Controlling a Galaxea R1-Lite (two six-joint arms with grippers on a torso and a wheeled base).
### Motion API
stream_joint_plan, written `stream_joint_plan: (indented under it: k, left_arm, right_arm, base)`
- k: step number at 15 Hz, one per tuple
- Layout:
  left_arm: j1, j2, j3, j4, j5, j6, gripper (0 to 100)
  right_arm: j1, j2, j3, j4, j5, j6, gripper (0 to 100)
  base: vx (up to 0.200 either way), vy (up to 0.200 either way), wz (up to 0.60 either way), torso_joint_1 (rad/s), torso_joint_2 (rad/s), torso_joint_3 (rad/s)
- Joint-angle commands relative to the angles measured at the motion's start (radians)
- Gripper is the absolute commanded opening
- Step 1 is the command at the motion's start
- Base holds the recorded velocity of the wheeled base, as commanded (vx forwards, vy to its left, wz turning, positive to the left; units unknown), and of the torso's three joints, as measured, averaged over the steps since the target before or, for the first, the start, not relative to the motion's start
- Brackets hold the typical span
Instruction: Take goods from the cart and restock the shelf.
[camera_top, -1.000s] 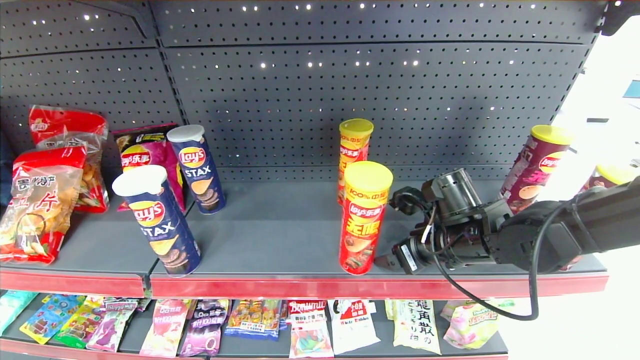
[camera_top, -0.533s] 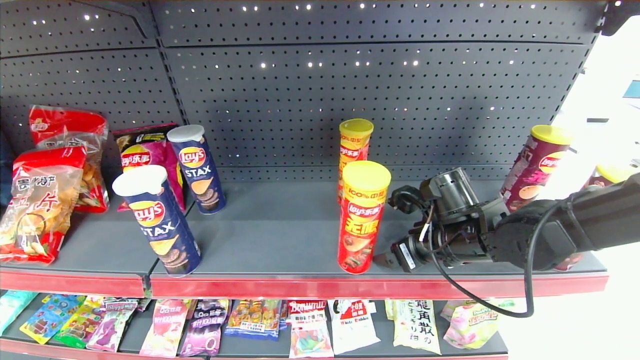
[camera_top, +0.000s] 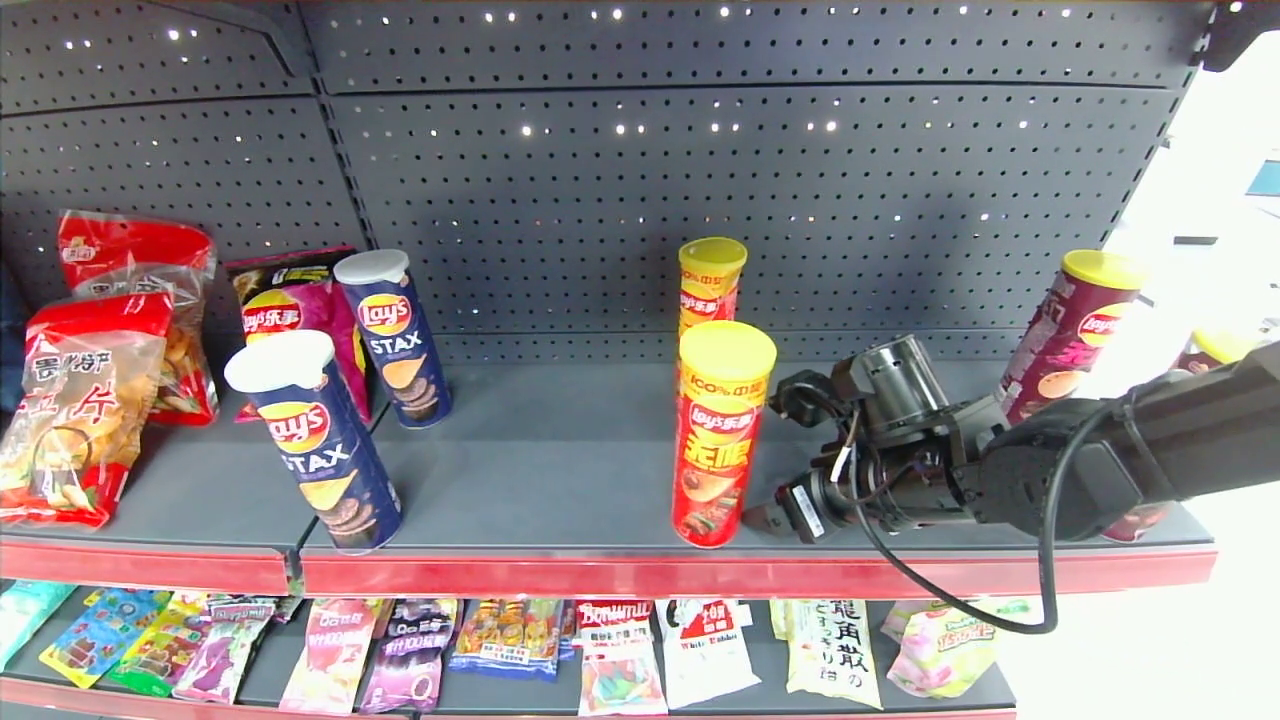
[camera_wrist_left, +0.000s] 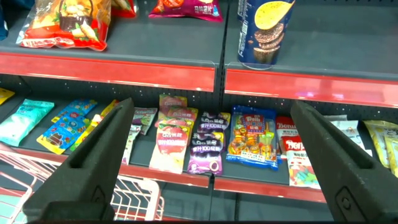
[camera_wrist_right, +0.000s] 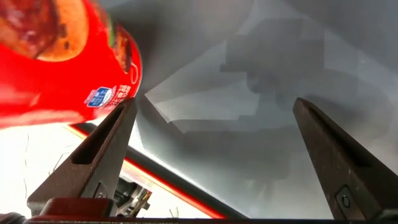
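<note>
A red chip can with a yellow lid (camera_top: 720, 440) stands near the front edge of the grey shelf (camera_top: 560, 460). My right gripper (camera_top: 762, 515) lies low on the shelf just right of the can's base, open, with one fingertip against or very close to the can. In the right wrist view the can (camera_wrist_right: 56, 62) sits beside one finger (camera_wrist_right: 93, 162), outside the open right gripper (camera_wrist_right: 214, 106). My left gripper (camera_wrist_left: 211, 106) hangs open and empty in front of the lower shelf. A white wire cart basket (camera_wrist_left: 134, 199) shows below it.
A second red can (camera_top: 708, 290) stands behind the first. A maroon can (camera_top: 1070, 335) stands at the right end. Two blue cans (camera_top: 315, 440) and snack bags (camera_top: 80, 400) stand left. Flat snack packs (camera_top: 620, 650) fill the lower shelf. Bare shelf lies between the blue and red cans.
My right gripper has slid a little to the left along the shelf, and the front red can has shifted slightly left with it. The other goods are unmoved.
</note>
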Motion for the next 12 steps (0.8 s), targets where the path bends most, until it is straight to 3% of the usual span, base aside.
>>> stream_joint_plan:
  k: [1,12]
  left_arm:
    - [0.001,0.002,0.0,-0.001,0.0,0.0,100]
    - [0.001,0.002,0.0,-0.001,0.0,0.0,100]
  right_arm:
    - [0.005,0.002,-0.011,0.0,0.001,0.0,100]
    - [0.008,0.018,-0.026,0.0,0.002,-0.001,100]
  base:
    - [0.0,0.0,0.0,0.0,0.0,0.0]
    - [0.0,0.0,0.0,0.0,0.0,0.0]
